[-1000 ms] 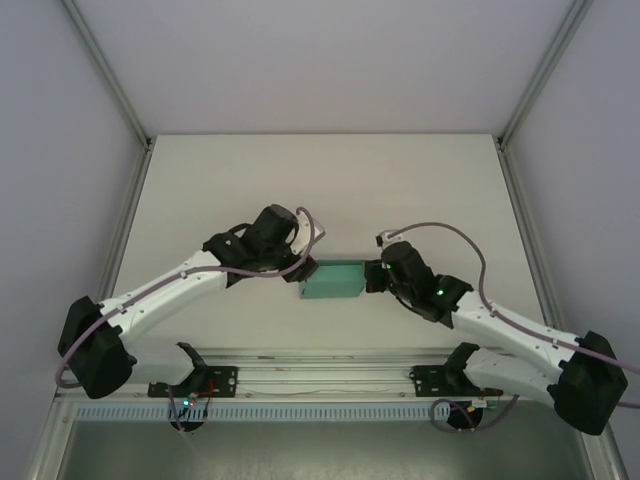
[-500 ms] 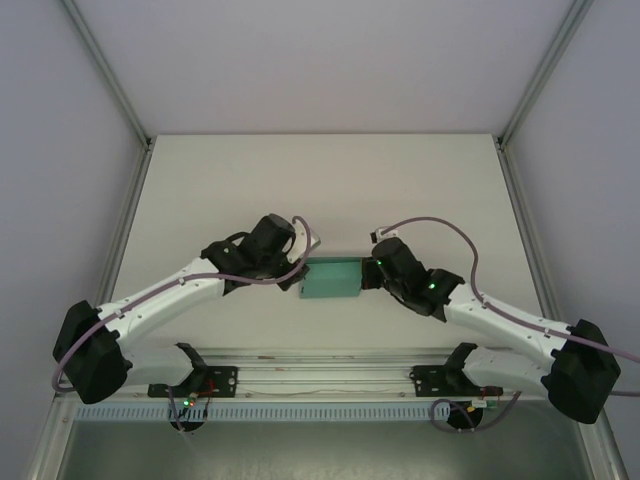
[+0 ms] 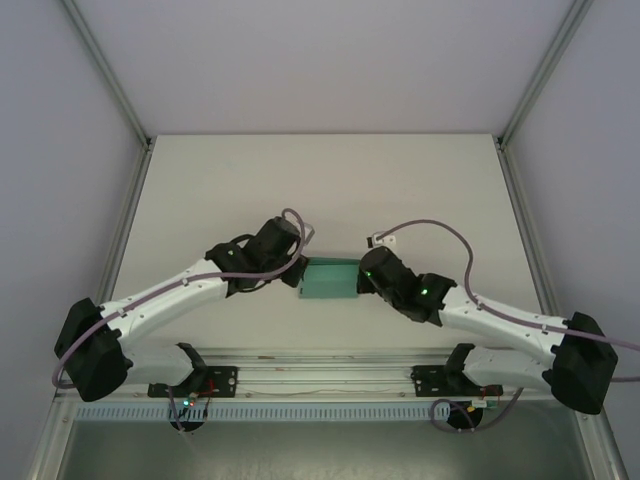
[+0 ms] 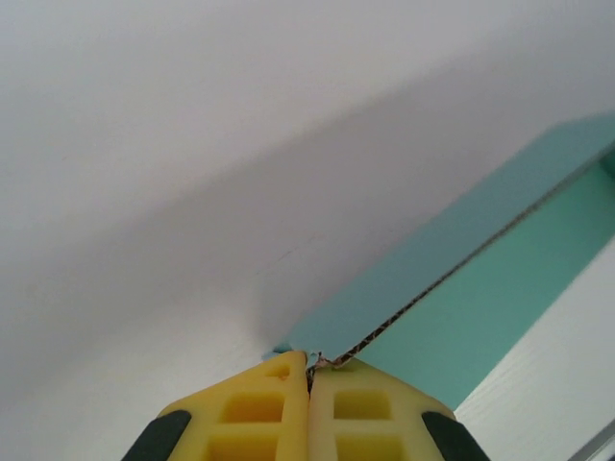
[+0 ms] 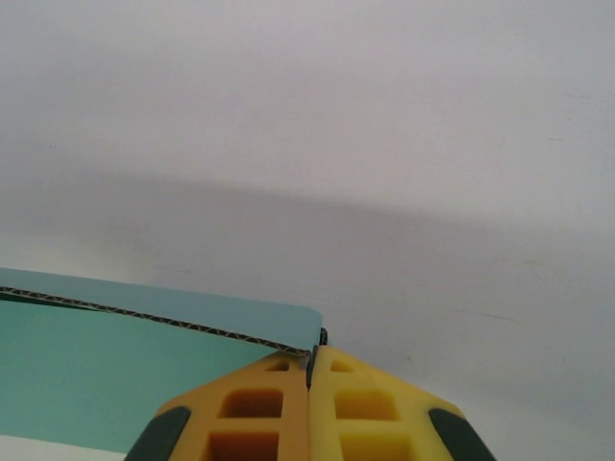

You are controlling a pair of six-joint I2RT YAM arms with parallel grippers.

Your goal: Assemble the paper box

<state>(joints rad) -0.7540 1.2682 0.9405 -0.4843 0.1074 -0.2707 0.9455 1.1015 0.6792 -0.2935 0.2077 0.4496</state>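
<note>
Paper box (image 3: 330, 282) pinched at opposite ends, left hand (image 4: 309, 361) and right hand (image 5: 312, 351) each clamped on an edge; even, matched pulls advisable to avoid tearing.

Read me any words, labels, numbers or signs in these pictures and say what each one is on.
None: no text can be read.
The teal paper box is plain on the faces that show.
The yellow left claw and right claw carry no markings.
The white table bears no label.
</note>
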